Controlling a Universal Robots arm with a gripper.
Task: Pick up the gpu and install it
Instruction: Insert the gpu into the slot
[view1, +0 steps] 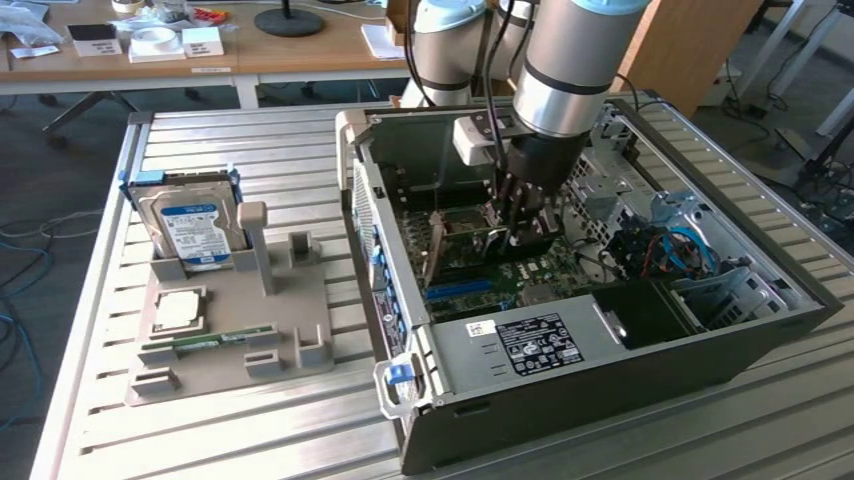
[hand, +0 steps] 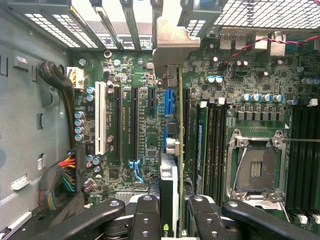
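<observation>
Gripping the gpu (hand: 172, 165) edge-on, the claw (hand: 175, 217) sits low inside the computer case (view1: 641, 370), the card's metal bracket (hand: 172, 45) ahead, motherboard (hand: 135, 125) right beneath.

The arm descends near-vertically from above, its grey wrist segment pointing straight down with a white module mounted beside it. The claw (view1: 514, 232) hangs at its lower end. In the wrist view the claw (hand: 175, 212) has its black fingers (hand: 147, 217) drawn close together, clamping a thin card edge-on between them.
</observation>
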